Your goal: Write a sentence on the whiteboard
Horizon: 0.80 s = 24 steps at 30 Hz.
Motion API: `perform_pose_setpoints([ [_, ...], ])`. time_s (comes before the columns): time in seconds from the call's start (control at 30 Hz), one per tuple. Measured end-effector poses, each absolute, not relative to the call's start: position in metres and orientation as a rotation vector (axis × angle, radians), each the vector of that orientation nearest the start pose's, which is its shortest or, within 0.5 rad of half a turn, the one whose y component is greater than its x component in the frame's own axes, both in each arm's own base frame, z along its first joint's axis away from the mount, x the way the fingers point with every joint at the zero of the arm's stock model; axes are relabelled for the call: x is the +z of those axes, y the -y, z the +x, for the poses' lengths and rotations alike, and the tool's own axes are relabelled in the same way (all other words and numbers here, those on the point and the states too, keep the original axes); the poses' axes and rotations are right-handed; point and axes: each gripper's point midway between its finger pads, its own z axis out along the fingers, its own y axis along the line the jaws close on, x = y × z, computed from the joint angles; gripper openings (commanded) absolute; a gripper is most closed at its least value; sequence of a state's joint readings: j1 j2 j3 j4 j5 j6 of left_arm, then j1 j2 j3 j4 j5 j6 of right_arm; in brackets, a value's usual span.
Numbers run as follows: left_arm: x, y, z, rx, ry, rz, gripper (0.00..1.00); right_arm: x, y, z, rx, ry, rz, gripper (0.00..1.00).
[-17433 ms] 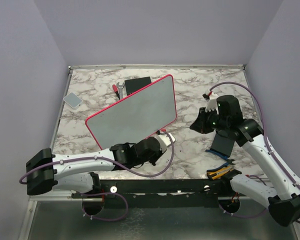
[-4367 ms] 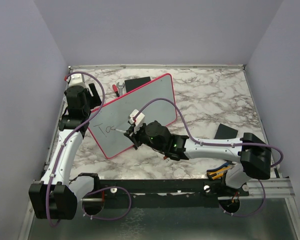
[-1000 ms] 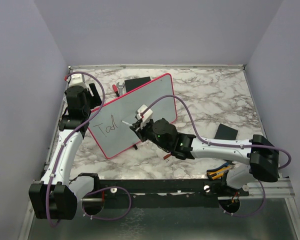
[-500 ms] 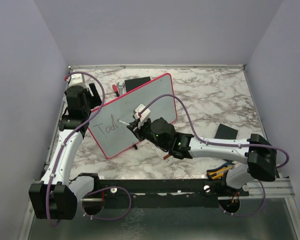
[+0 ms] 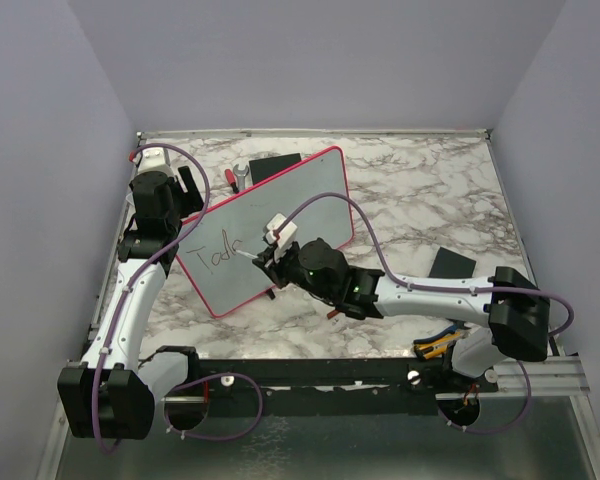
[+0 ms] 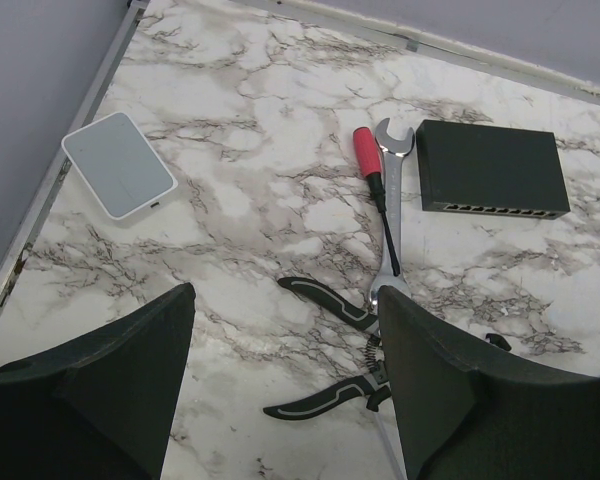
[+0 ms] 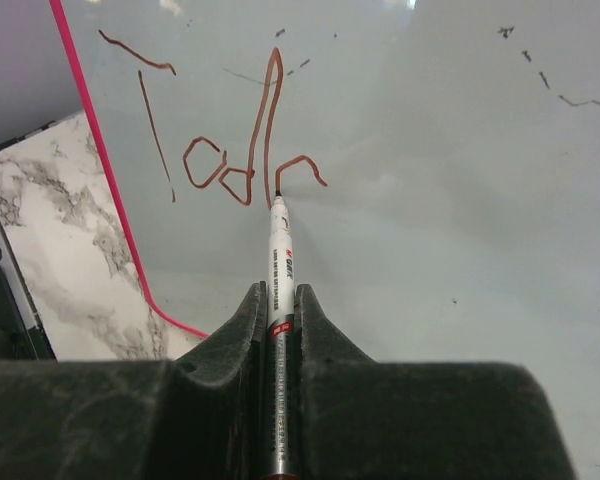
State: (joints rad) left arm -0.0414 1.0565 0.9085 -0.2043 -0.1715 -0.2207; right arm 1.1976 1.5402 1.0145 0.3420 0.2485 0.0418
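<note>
From above: the whiteboard (image 5: pixel 300 195) is seen tilted, left of centre on the desk (image 5: pixel 420 190), with the sentence (image 5: pixel 218 255) begun.

Left wrist: the left hand (image 6: pixel 285 390) is spread, with nothing held.

Right wrist: a marker (image 7: pixel 278 240) is pinched in the right hand (image 7: pixel 278 305), its tip on the board. Only "Toda" is written; most is judged outstanding.

whiteboard (image 7: pixel 460 200): smooth glossy pale face; pink-red frame, plastic-looking
table (image 6: pixel 260 130): marble-patterned, slight sheen
wrench (image 6: pixel 396 195): bare shiny metal
marker (image 7: pixel 279 250): smooth white plastic barrel

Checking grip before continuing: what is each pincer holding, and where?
Right pincer clamps the marker by its barrel, behind the tip; left pincer is open, holding nothing.
</note>
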Motion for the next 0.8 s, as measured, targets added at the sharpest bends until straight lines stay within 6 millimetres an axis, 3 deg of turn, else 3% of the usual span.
perform_pose_setpoints([
  [0.3,0.243,-0.006,0.361,-0.012,-1.896,-0.285,0.75,0.206,-0.432,0.215,0.657,-1.64,-0.833,0.0],
  [0.8,0.243,-0.005,0.361,-0.014,-1.896,-0.284,0.75,0.218,-0.424,0.223,0.597,-1.615,-0.805,0.0],
])
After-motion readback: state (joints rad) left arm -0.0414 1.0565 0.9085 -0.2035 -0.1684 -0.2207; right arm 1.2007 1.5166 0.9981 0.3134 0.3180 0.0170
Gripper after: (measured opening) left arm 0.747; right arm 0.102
